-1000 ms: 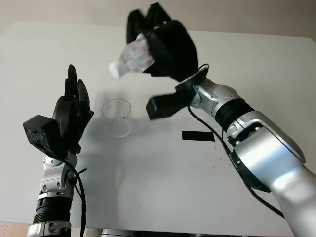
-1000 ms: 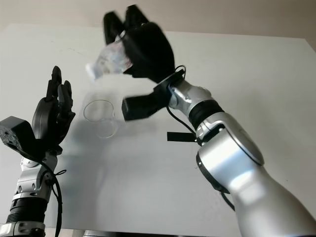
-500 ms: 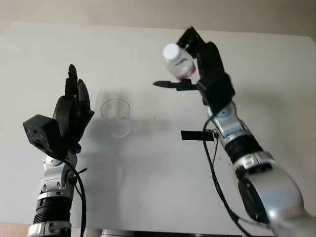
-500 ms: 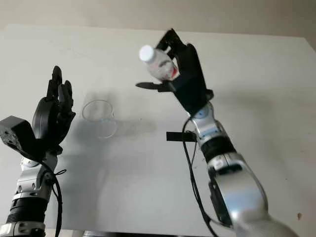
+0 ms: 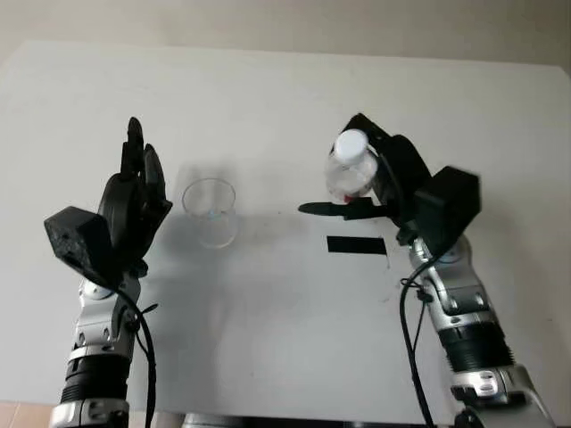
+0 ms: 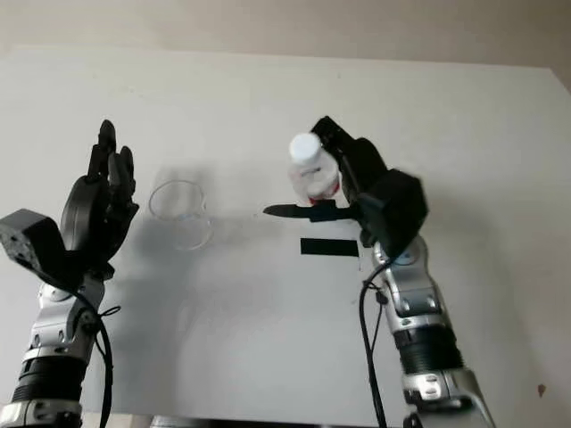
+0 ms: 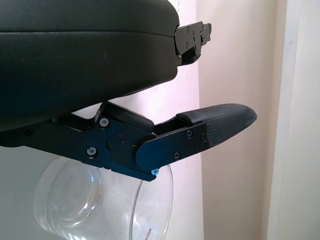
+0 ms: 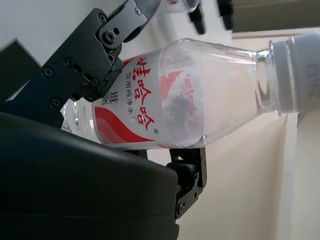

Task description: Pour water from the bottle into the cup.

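Observation:
A small clear plastic bottle (image 5: 351, 171) with a white cap and a red-and-white label (image 8: 131, 105) stands upright in my right hand (image 5: 379, 183), well right of the cup and low over the table. The hand's black fingers (image 8: 102, 37) wrap around the bottle's body. A clear glass cup (image 5: 211, 211) stands upright on the white table (image 5: 268, 303), left of centre. My left hand (image 5: 132, 201) is held up just left of the cup, open and apart from it. The cup's rim (image 7: 150, 210) appears beneath that hand's fingers (image 7: 220, 125).
A short strip of black tape (image 5: 357, 245) lies on the table below the bottle. The table's far edge (image 5: 285, 46) meets a beige wall, and its front edge runs along the bottom between my arms.
The right hand has swung the bottle from tilted over the cup back to upright, then carried it right and down toward the tape strip. The left hand and cup stayed put.

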Controlling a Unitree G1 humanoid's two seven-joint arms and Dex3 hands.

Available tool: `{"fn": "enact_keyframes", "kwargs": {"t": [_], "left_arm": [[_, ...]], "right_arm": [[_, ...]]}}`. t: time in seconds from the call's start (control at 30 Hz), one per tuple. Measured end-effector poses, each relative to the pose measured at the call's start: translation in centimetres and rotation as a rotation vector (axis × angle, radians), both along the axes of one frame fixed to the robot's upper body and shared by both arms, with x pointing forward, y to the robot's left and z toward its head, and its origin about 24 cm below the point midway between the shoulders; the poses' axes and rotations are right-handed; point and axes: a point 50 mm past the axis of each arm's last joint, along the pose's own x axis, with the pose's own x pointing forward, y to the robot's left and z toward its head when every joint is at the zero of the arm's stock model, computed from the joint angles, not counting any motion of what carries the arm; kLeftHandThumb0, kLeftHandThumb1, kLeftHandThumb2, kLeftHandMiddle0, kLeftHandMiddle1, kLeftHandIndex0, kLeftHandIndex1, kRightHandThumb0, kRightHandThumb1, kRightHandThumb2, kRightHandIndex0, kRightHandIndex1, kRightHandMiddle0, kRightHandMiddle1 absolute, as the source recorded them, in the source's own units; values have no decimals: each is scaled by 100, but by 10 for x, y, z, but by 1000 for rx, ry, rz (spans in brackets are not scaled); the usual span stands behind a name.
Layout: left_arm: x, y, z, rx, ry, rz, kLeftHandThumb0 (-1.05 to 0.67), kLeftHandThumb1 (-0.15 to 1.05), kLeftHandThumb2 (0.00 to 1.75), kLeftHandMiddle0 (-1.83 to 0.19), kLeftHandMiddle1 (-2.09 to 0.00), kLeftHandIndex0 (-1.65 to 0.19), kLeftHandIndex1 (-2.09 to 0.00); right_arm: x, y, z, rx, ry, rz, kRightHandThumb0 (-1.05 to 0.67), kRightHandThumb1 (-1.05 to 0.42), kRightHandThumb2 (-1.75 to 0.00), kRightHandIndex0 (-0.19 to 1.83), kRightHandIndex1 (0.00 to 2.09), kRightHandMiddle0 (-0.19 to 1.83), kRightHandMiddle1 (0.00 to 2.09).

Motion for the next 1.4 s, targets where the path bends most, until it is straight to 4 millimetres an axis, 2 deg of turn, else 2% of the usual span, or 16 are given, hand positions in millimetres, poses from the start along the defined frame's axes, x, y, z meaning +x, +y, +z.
{"fn": "enact_keyframes", "kwargs": {"t": [0.2, 0.37, 0.67, 0.97, 1.4], "left_arm": [[0, 0, -1, 0, 5, -4, -77, 105, 76, 19, 0, 19, 0], [0, 1, -1, -1, 1, -9, -77, 105, 74, 19, 0, 19, 0], [0, 2, 0, -4, -2, -14, -76, 105, 75, 19, 0, 19, 0], [-1, 5, 1, -2, -9, -15, -77, 105, 74, 19, 0, 19, 0], [-1, 5, 1, -8, -13, -17, -76, 105, 74, 19, 0, 19, 0]], "right_arm": [[-6, -1, 1, 149, 169, -17, -26, -105, -23, 112, 209, 50, 209], [-6, -2, -5, 185, 231, -71, -26, -105, -26, 123, 209, 50, 209], [-5, -5, -13, 170, 276, -116, -26, -105, -28, 132, 209, 51, 209], [-6, -6, -19, 112, 294, -156, -24, -105, -26, 133, 209, 50, 209], [-15, -7, -19, 79, 326, -134, -23, -105, -24, 133, 209, 62, 209]]}}
